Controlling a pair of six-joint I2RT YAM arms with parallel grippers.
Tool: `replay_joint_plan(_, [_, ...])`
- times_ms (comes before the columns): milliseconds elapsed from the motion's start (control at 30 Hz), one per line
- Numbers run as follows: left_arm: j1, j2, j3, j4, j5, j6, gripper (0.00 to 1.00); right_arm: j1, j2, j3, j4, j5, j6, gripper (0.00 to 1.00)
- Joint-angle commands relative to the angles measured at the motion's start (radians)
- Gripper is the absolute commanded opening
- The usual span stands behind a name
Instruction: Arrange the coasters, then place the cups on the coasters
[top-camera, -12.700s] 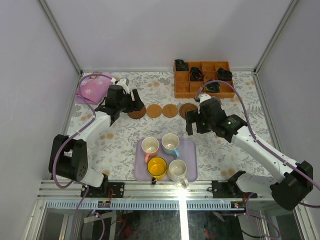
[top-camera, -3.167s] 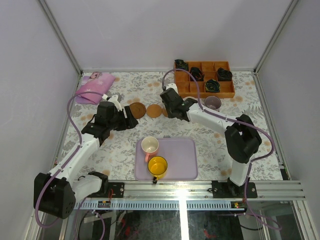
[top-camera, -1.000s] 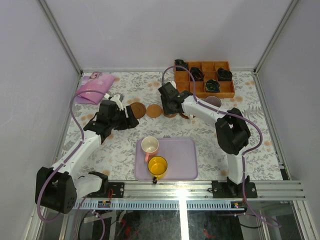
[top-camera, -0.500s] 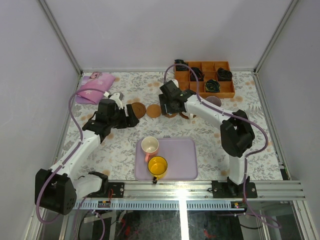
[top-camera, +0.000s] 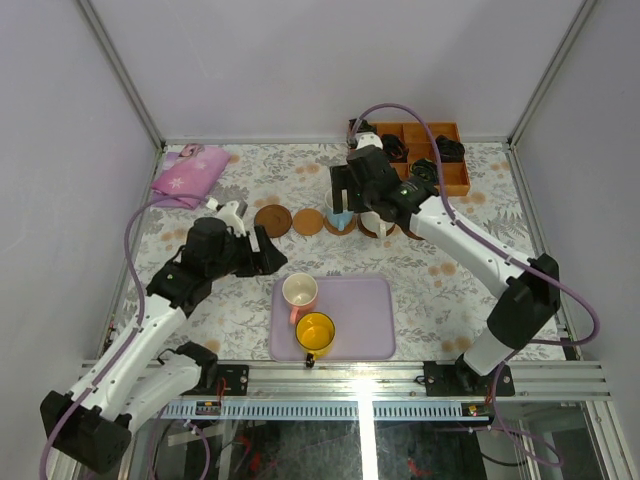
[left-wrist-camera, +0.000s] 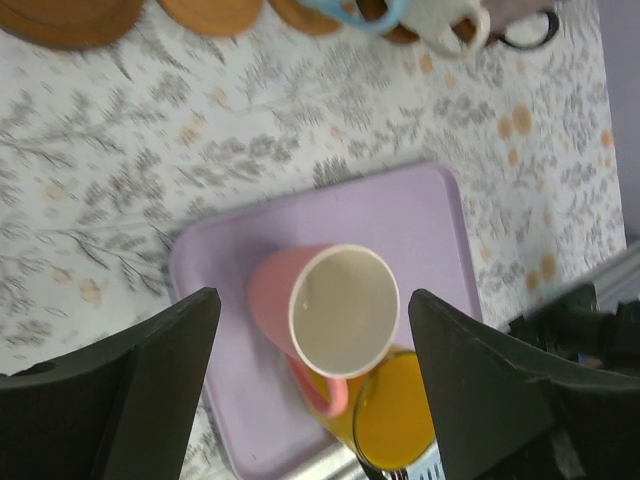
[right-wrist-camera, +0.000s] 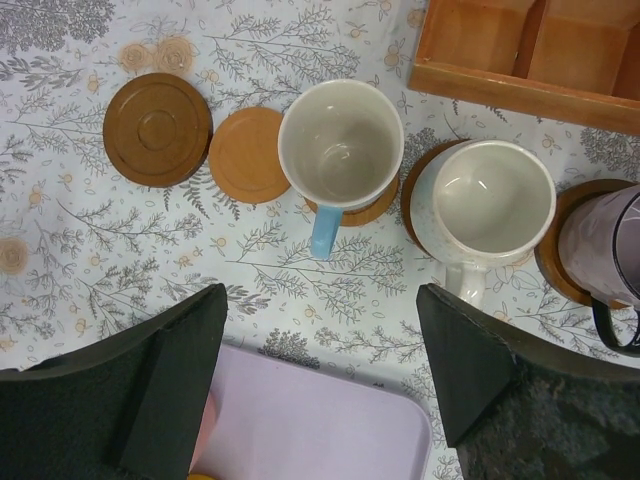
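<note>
Nearest the arm bases, the lilac tray (top-camera: 372, 330) holds the two cups not yet placed: the yellow cup (top-camera: 315, 331) at its front edge and the pink-handled cup (left-wrist-camera: 338, 308) just behind it. The left claw (left-wrist-camera: 312, 300) hangs over the pink-handled cup with its fingers spread wide, one to each side and neither touching it. So the step in hand looks like picking up this cup. The next move calls for coming down, squeezing the cup's wall or rim, then carrying it to a free coaster.

Further out on the flowered tabletop (top-camera: 450, 290) runs the row of coasters. The dark coaster (right-wrist-camera: 157, 129) and the light coaster (right-wrist-camera: 245, 155) lie bare, side by side. Then come the blue cup (right-wrist-camera: 340, 143), the white cup (right-wrist-camera: 483, 203) and the purple cup (right-wrist-camera: 610, 250), each on a coaster of its own. The right claw (right-wrist-camera: 320, 295) hovers above the blue cup, fingers spread and holding nothing.

At the far edge stands the orange box (top-camera: 445, 160), with a pink cloth (top-camera: 188, 175) off to the left. No brand, label or writing can be read anywhere.
</note>
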Motion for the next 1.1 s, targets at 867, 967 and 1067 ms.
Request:
replay_joint_plan(867, [-0.495,0.057,-0.090,-0.087,-0.304,-0.303,0.73,-0.006,-0.227,-0.194,0.228,0.103,-0.072,0.84])
replay_joint_plan(967, [-0.521,0.079,-0.104,-0.086,-0.344,-0.326,0.72,-0.006,-0.229,-0.197,0.230,0.103,-0.085,0.84])
replay_joint_plan(1067, [-0.536,0.087,-0.118,-0.080,-0.380,-0.349,0.69,-0.006,-0.230,-0.203,0.229,0.100,-0.088,0.85])
